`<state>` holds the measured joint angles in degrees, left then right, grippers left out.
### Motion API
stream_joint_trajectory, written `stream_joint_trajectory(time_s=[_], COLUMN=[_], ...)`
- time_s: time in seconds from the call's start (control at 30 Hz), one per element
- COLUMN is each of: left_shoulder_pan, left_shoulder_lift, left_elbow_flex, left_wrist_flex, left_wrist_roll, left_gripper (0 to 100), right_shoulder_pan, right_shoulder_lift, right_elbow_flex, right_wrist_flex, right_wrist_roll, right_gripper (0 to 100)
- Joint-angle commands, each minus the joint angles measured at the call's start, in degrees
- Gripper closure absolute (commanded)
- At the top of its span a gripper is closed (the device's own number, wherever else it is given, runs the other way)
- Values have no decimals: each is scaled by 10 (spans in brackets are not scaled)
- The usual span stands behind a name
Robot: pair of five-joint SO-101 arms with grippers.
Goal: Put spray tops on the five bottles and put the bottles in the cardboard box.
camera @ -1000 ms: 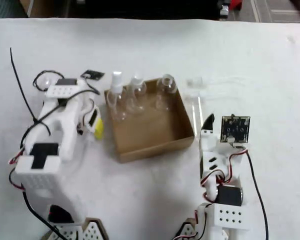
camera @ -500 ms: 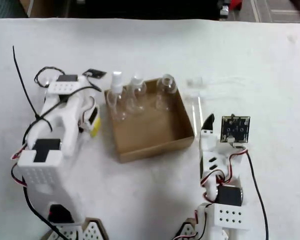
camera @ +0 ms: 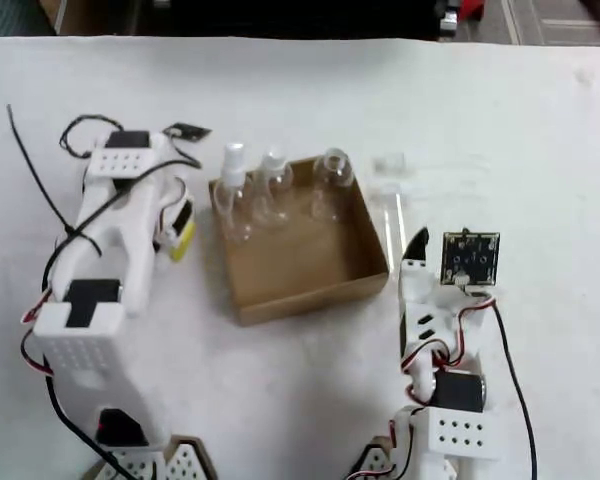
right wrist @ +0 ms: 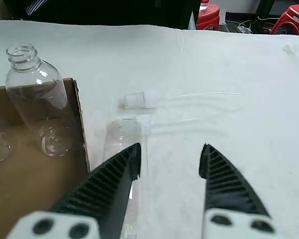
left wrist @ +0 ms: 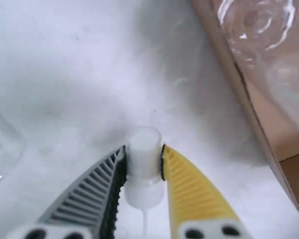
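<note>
Closest in, the left gripper (left wrist: 143,149) is clamped on a white spray top (left wrist: 143,172), its grey and yellow fingers pressing the cap from both sides just above the white table (left wrist: 65,59), beside one wall of the cardboard box (camera: 310,285). The right gripper (right wrist: 169,154) holds nothing, its black fingers spread apart low over the table on the box's other side. A clear lying bottle (right wrist: 122,142) rests on its side just past one fingertip, next to the box wall. Inside the box, three bottles stand upright along the far wall: a first capped bottle (camera: 234,195), a second capped bottle (camera: 272,188) and an open-necked bottle (right wrist: 37,94). Farther off, loose spray tops (right wrist: 139,100) with thin tubes lie on the table
</note>
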<state>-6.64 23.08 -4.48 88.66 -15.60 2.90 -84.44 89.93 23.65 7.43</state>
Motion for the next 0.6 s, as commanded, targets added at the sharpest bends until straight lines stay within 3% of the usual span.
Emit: stream_joint_trajectory(time_s=[0.0,0.17,0.57], left_shoulder_pan=[7,36,123], left_shoulder_lift=[-57,-150,-522], left_elbow_flex=[-57,-146,-166], left_wrist_flex=[44,135,125], left_wrist_roll=[-5,-3,22], left_gripper=[962,962,958], right_shoulder_pan=[1,-1,-1], right_shoulder_lift=[-7,-7,-7], right_elbow_flex=[-4,1,4], right_wrist_flex=[-13,-14,-14], right_wrist_roll=[7,9,10], right_gripper=[825,825,825])
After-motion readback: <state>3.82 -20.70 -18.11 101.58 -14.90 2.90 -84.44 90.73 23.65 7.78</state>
